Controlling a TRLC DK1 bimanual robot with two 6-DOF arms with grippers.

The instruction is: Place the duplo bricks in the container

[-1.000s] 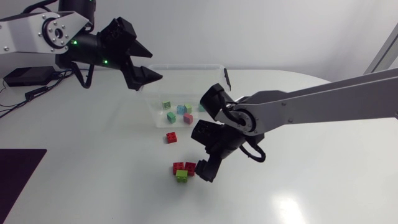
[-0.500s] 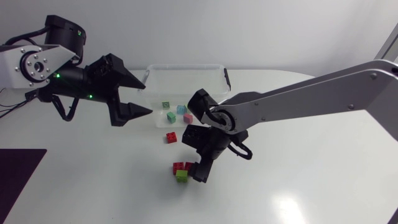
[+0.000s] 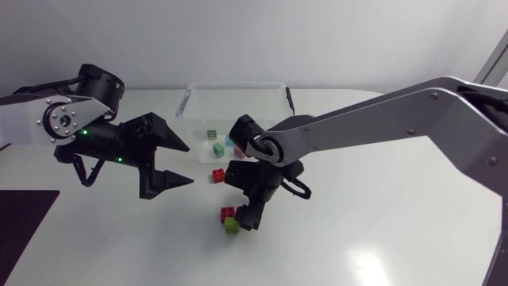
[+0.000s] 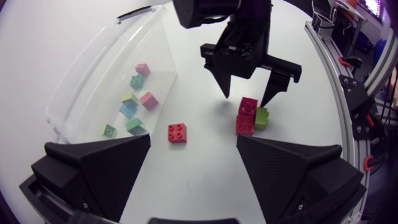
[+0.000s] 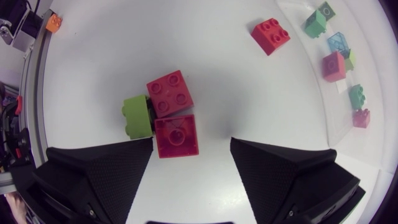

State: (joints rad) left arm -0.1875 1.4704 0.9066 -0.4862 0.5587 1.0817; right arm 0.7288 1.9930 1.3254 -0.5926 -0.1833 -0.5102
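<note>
**Container** [image 3: 234,85]: clear tub at the table's far side. It holds several small bricks [image 3: 225,143] in green, pink and blue. The left wrist view [image 4: 112,81] shows them spread over its floor [image 4: 138,99].

**Lone red brick** [image 3: 217,175]: on the table just in front of the container. In the left wrist view [image 4: 176,132] it lies ahead of the left gripper, roughly in line with the gap between the fingers.

**Cluster** [image 3: 230,220]: the head view shows only one red brick and a green one, the rest being under the right gripper. The right wrist view [image 5: 165,112] shows two red bricks side by side with the green one against them, all on the table. The left wrist view [image 4: 250,117] agrees.

**Right gripper** [image 3: 244,216]: fingers spread, grasping nothing. Seen from the left wrist [image 4: 246,98], it points down with its tips on either side of the cluster's farther red brick. In its own view [image 5: 191,144] the nearer red brick sits between the tips, close to one finger; whether they touch cannot be told.

**Left gripper** [image 3: 190,164]: fingers wide apart, empty, above the table well apart from the cluster [image 4: 193,140].
</note>
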